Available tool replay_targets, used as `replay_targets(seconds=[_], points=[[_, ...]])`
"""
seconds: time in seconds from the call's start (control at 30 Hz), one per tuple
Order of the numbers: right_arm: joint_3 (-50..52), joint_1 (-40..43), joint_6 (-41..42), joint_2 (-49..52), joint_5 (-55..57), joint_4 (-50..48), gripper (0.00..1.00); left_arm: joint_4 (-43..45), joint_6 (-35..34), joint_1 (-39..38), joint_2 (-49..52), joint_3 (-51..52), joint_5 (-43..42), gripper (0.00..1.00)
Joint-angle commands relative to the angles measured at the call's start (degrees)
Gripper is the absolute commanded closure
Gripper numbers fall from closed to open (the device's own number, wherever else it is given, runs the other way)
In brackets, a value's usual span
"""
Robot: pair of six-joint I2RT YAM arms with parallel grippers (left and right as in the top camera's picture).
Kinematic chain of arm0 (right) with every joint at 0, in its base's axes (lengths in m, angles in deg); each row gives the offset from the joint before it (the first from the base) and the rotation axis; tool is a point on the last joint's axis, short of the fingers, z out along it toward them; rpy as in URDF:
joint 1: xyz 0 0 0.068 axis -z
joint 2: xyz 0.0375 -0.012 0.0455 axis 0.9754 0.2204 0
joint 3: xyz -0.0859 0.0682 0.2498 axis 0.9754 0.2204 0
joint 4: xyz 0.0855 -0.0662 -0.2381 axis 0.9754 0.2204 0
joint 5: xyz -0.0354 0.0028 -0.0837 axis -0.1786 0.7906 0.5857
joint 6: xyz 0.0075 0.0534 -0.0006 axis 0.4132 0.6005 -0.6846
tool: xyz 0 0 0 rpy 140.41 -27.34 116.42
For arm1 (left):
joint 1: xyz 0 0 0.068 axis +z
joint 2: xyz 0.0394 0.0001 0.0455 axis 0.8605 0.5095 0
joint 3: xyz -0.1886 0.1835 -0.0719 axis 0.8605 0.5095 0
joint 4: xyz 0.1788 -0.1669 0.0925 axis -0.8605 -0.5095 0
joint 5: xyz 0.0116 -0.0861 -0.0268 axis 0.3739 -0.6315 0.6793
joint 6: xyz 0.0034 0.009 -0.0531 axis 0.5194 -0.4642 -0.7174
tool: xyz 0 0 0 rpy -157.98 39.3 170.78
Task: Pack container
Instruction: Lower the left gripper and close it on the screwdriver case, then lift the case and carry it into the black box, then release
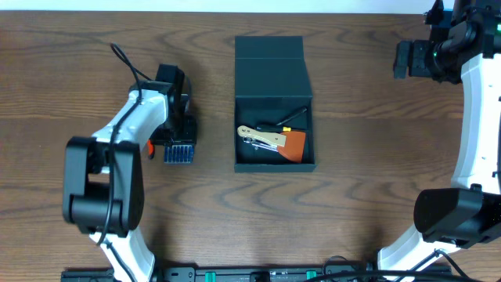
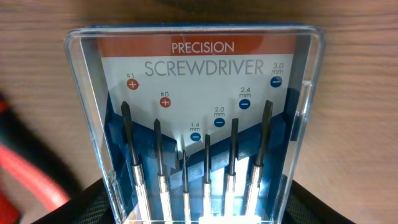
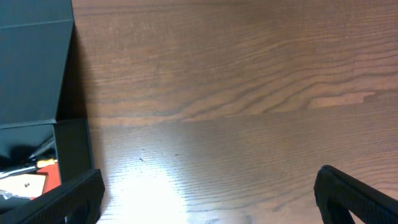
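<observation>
Your container [image 1: 274,166] sits mid-table [image 1: 376,157], between the two arms, open. It's a dark teal-green matte box, rigid, roughly square. The flap lid [image 1: 270,66] is folded flat back on the far side. Inside: a pale-handled hand tool [image 1: 262,139], an orange piece [image 1: 293,145] just beside it and a thin black item [image 1: 291,119] toward the back; what they are you can't tell.

Your left gripper [image 1: 178,137] is well left of the box, jaws pinching the screwdriver case [image 2: 199,93]. The case is clear plastic with a blue backing, a "PRECISION SCREWDRIVER" label and six bits in a row.

Your right gripper [image 3: 208,186] is at the table's far right, jaws spread wide with only bare wood between them. The box edge shows at the left of its view.
</observation>
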Motion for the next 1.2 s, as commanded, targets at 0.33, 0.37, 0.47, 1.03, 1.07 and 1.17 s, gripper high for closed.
replay_targets(seconds=[0.33,0.37,0.47,1.03,1.07,1.17], points=[[0.3,0.0,-0.7,-0.2,0.0,0.2,0.01,-0.7,0.9,-4.0,-23.0,-1.1,-0.6,0.81],[0.3,0.0,-0.7,-0.2,0.0,0.2,0.01,0.0,1.6,-5.4,-24.6,-1.6,-0.6,0.81],[0.3,0.0,-0.7,-0.2,0.0,0.2,0.01,3.4,3.8,-10.3,-28.0,-2.4,-0.6,0.81],[0.3,0.0,-0.7,-0.2,0.0,0.5,0.01,15.3,27.0,-30.6,-15.8,-2.5,2.6,0.94],[0.3,0.0,-0.7,-0.2,0.0,0.4,0.01,15.5,28.0,-30.6,-14.3,-2.5,2.6,0.94],[0.3,0.0,-0.8,-0.2,0.0,0.4,0.01,16.1,30.9,-30.6,-10.6,-2.5,2.6,0.94]])
